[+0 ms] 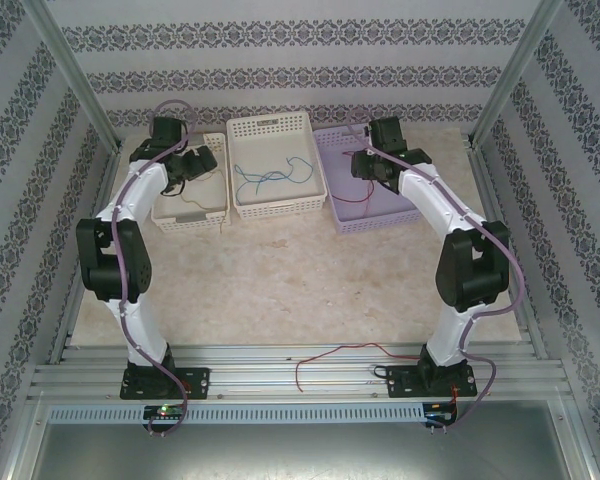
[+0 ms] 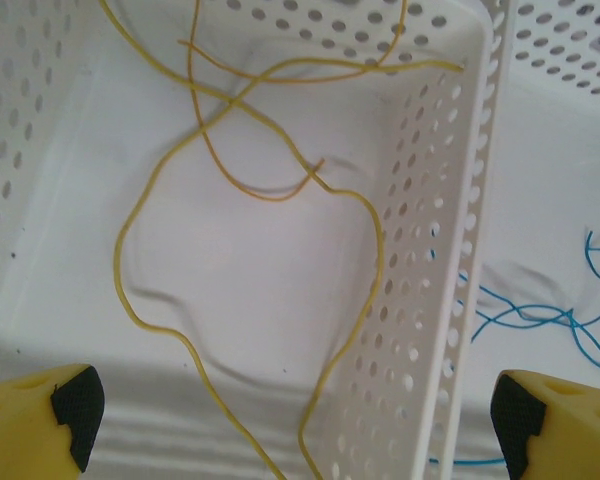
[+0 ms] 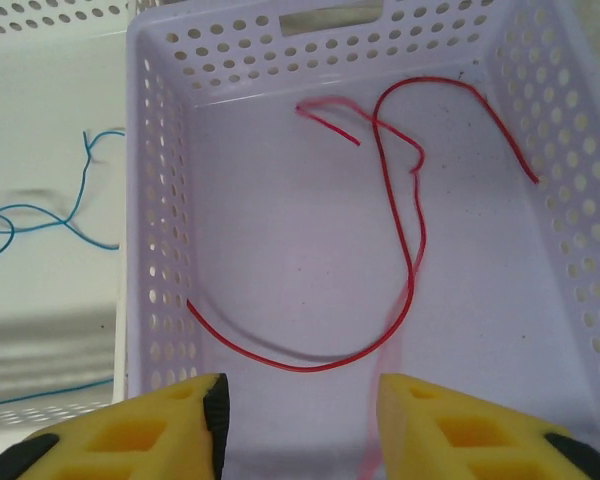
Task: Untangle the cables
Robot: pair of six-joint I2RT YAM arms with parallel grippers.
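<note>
Left pincer: jaws wide, empty, above the left white perforated plastic basket; thin yellow wires lie just beyond, crossing each other. Right pincer: jaws partly apart above the lilac perforated basket; the thin red wire runs from between them farther in. Thin blue wire: middle white basket. Judgement: colours separated; yellow crossings remain.

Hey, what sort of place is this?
Probably a robot test cell in a lab: an aluminium frame with wallpapered panels, a left arm and right arm bolted on, and perforated baskets holding thin cables.
</note>
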